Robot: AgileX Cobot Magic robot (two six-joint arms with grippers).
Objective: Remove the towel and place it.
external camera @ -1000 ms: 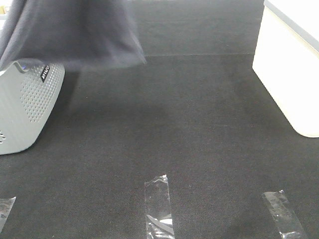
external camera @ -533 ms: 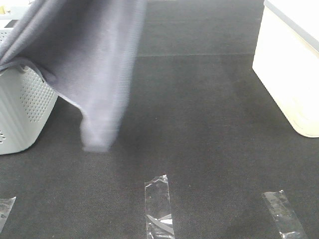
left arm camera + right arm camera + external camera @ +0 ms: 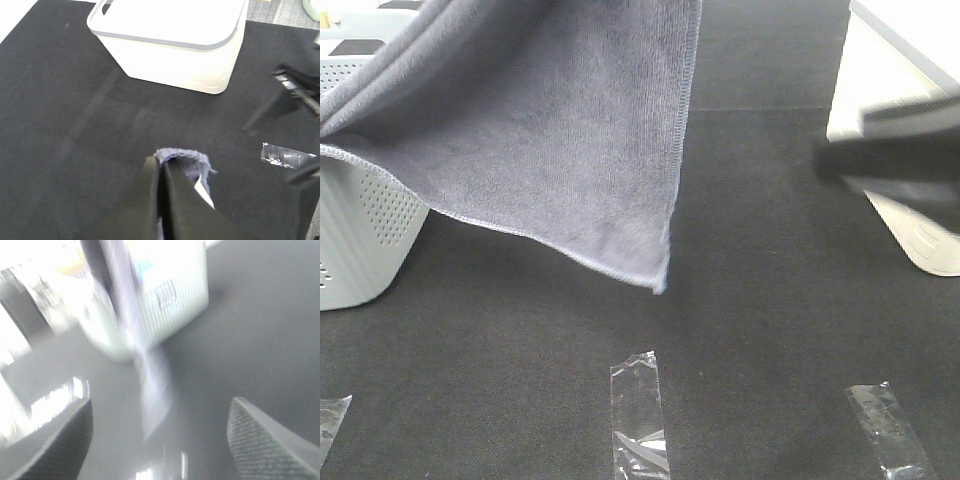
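**Operator:** Where is the cloth?

**Coach:** Your large grey-lavender terry towel [image 3: 550, 150] hangs over the black mat [image 3: 750, 330]. Its top runs out of the high view. One side seems to lie across the rim of the grey perforated plastic basket [image 3: 365, 225]. The lowest corner dangles near the mat, and I cannot tell if it touches. Your left gripper [image 3: 161, 172] is pinched tight on a fold of the hem.

**Operator:** And the right?

**Coach:** Your right gripper [image 3: 160, 405] has its jaws wide apart with nothing between them, and it faces the hanging cloth. That view is smeared, so don't judge the gap from it.

**Operator:** How do I do this well?

**Coach:** I'd say your lift is done. Get the trailing side clear of the basket rim before you go further sideways, or it may drag the basket. Then take the free hem with the right gripper, spread it, and lay it flat on the open mat between the basket and the white rectangular plastic tub [image 3: 910, 215].
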